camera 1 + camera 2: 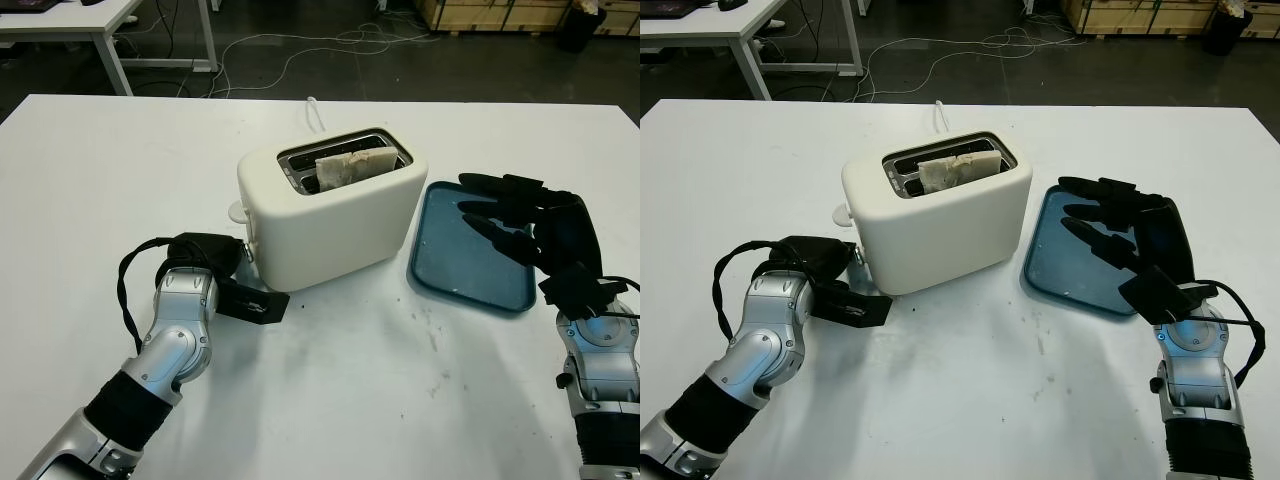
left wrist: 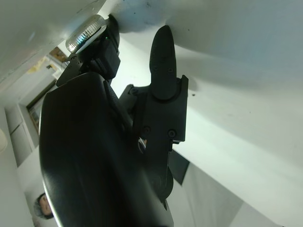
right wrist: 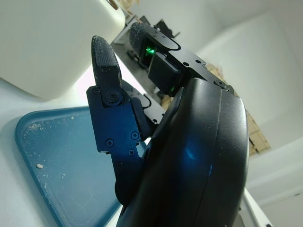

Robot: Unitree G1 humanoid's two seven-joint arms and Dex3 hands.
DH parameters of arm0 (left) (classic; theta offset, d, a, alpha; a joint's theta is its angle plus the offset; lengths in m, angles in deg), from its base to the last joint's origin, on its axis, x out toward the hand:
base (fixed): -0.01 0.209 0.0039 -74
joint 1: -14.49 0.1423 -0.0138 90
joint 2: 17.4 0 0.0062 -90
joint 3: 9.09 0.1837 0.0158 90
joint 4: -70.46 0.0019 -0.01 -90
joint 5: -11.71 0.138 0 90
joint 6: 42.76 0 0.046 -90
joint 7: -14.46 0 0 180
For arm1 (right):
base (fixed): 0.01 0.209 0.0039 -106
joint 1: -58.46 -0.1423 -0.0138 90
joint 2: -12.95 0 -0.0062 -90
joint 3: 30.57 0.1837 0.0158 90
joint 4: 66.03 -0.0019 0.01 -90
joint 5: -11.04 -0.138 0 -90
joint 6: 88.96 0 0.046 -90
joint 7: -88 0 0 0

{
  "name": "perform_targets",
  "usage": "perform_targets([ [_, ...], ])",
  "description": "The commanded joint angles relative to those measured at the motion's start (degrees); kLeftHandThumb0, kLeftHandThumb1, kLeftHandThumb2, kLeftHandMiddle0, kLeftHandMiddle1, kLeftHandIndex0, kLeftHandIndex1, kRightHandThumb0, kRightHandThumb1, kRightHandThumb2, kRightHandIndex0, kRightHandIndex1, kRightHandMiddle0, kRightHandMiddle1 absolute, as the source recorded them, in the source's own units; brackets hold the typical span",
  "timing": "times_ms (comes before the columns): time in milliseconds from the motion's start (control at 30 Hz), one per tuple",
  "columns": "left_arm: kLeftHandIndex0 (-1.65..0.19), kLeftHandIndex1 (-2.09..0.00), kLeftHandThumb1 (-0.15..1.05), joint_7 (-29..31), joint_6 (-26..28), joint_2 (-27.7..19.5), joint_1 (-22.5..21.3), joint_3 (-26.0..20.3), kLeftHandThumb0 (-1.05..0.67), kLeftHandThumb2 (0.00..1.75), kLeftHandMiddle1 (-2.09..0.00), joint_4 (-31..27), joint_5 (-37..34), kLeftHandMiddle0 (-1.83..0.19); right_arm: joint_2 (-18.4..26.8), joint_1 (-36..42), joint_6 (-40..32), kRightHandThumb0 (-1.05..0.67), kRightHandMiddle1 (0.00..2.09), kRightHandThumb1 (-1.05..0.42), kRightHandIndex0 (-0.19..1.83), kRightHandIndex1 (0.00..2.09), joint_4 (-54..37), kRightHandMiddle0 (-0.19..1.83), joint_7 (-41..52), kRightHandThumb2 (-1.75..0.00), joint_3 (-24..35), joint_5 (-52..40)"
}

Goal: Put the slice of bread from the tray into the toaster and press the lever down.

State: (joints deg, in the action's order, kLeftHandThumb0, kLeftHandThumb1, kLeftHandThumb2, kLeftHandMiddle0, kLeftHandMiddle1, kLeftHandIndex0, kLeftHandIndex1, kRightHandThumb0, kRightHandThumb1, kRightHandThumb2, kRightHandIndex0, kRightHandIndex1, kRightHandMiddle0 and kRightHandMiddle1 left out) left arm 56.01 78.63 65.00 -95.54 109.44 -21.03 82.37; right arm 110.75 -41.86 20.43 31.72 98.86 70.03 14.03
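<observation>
A cream toaster (image 1: 335, 225) stands mid-table with the slice of bread (image 1: 350, 167) upright in its slot, the top edge poking out. Its lever (image 1: 237, 211) juts from the toaster's left end and looks raised. My left hand (image 1: 245, 280) is half closed on the table at that end, just below the lever, one finger (image 2: 163, 61) stretched out close to the toaster's wall. To the right of the toaster lies the blue tray (image 1: 450, 262), carrying only crumbs. My right hand (image 1: 500, 215) hovers open above it, fingers pointing toward the toaster (image 3: 47, 42).
The white table (image 1: 340, 400) reaches well past the toaster on every side. The toaster's white cord (image 1: 316, 112) runs off behind it. Beyond the far edge are a dark floor with cables (image 1: 330, 45) and another table's legs (image 1: 110, 55).
</observation>
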Motion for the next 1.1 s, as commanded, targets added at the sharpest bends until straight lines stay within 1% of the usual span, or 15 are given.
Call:
perform_targets([
  [0, -1.02, -0.06, 0.92, 5.67, -1.06, 1.06, 4.58, 3.73, -0.42, 0.08, -1.49, 3.33, -2.04, -0.68, 0.32, -0.11, 0.0, -0.4, 0.0, -0.92, 1.04, 0.0, -0.48, 0.89, 0.11, -0.12, 0.25, -0.67],
  [67, -1.03, -0.05, 0.92, 5.65, -1.07, 1.04, 4.6, 3.72, -0.42, 0.08, -1.49, 3.32, -2.05, -0.68, 0.3, -0.09, 0.0, -0.4, 0.0, -0.92, 1.04, 0.0, -0.5, 0.89, 0.1, -0.12, 0.24, -0.65],
  [100, -1.03, -0.05, 0.92, -6.09, -10.13, -3.32, 8.4, -4.64, -0.42, 0.08, -1.49, -1.6, -9.0, -0.68, 0.7, 0.01, 0.84, -0.4, 0.0, -0.92, 1.04, 0.0, -0.17, 0.89, -0.04, -0.12, 0.6, -0.48],
  [133, -1.01, -0.33, 0.92, -15.32, -7.05, 0.44, 11.15, -12.84, -0.33, 0.1, -1.44, -5.96, -11.96, -0.67, 1.01, 0.06, 1.46, -0.4, 0.0, -0.92, 1.03, 0.0, 0.11, 0.89, -0.1, -0.12, 0.88, -0.39],
  [167, -1.03, -0.29, 0.92, -22.48, -11.29, -0.91, 13.6, -18.62, -0.37, 0.12, -1.13, -8.92, -16.21, -0.87, 1.24, 0.06, 1.96, -0.4, 0.0, -0.92, 1.02, 0.0, 0.41, 0.89, -0.04, -0.12, 1.08, -0.39],
  [200, -1.05, -0.22, 0.92, -27.86, -15.52, -1.94, 15.12, -23.14, -0.32, 0.1, -1.03, -10.44, -20.06, -0.89, 1.38, 0.02, 2.45, -0.41, 0.0, -0.92, 1.02, 0.0, 0.82, 0.89, 0.09, -0.12, 1.19, -0.47],
  [267, -1.09, -0.18, 0.92, -32.25, -22.17, -4.43, 15.72, -27.12, -0.3, 0.05, -1.09, -10.79, -24.31, -0.86, 1.43, -0.01, 2.57, -0.42, 0.0, -0.92, 1.02, 0.0, 1.06, 0.89, 0.24, -0.13, 1.18, -0.57],
  [333, -1.11, -0.19, 0.91, -35.25, -26.26, -6.29, 15.77, -29.89, -0.29, 0.02, -1.15, -10.78, -26.58, -0.85, 1.37, 0.07, 2.19, -0.43, 0.0, -0.92, 1.01, 0.0, 0.85, 0.89, 0.31, -0.13, 1.16, -0.74],
  [433, -1.1, -0.19, 0.91, -37.49, -30.67, -8.96, 15.22, -32.83, -0.28, 0.01, -1.15, -10.54, -29.91, -0.85, 1.4, 0.16, 2.16, -0.42, 0.0, -0.92, 1.02, 0.0, 0.72, 0.89, 0.33, -0.12, 1.06, -0.69],
  [567, -1.1, -0.2, 0.89, -39.96, -35.55, -11.42, 13.77, -34.94, -0.25, 0.0, -1.19, -8.75, -32.87, -0.88, 1.35, 0.31, 1.54, -0.42, 0.0, -0.92, 1.02, 0.0, 0.22, 0.89, 0.23, -0.13, 0.95, -0.47],
  [667, -1.09, -0.23, 0.91, -41.14, -37.75, -11.21, 12.64, -35.97, -0.26, 0.01, -1.27, -7.24, -35.33, -0.86, 1.09, 0.32, 1.45, -0.43, 0.0, -0.92, 1.02, 0.01, 0.25, 0.9, 0.18, -0.12, 0.94, -0.69],
  [733, -1.07, -0.24, 0.92, -42.58, -38.83, -10.57, 12.31, -36.14, -0.27, 0.01, -1.29, -6.34, -36.24, -0.84, 1.11, 0.35, 1.33, -0.43, 0.0, -0.92, 1.02, 0.0, 0.2, 0.9, 0.24, -0.12, 0.88, -0.66],
  [867, -1.04, -0.24, 0.92, -45.56, -43.5, -10.53, 11.74, -36.67, -0.26, 0.01, -1.35, -3.57, -38.69, -0.8, 0.93, 0.12, 2.8, -0.43, 0.0, -0.92, 1.03, 0.01, 0.94, 0.9, -0.04, -0.12, 0.97, -0.67],
  [967, -1.04, -0.24, 0.92, -45.96, -47.1, -12.31, 10.61, -36.81, -0.27, 0.03, -1.36, -1.64, -39.49, -0.79, 1.1, 0.05, 2.44, -0.43, 0.0, -0.92, 1.03, 0.0, 0.96, 0.89, 0.13, -0.13, 1.0, -0.73],
  [1067, -1.04, -0.24, 0.92, -43.31, -50.25, -15.66, 8.13, -36.15, -0.29, 0.05, -1.35, -0.29, -39.69, -0.8, 1.22, 0.12, 1.82, -0.43, 0.0, -0.92, 1.02, 0.0, 0.61, 0.89, 0.24, -0.13, 1.0, -0.73],
])
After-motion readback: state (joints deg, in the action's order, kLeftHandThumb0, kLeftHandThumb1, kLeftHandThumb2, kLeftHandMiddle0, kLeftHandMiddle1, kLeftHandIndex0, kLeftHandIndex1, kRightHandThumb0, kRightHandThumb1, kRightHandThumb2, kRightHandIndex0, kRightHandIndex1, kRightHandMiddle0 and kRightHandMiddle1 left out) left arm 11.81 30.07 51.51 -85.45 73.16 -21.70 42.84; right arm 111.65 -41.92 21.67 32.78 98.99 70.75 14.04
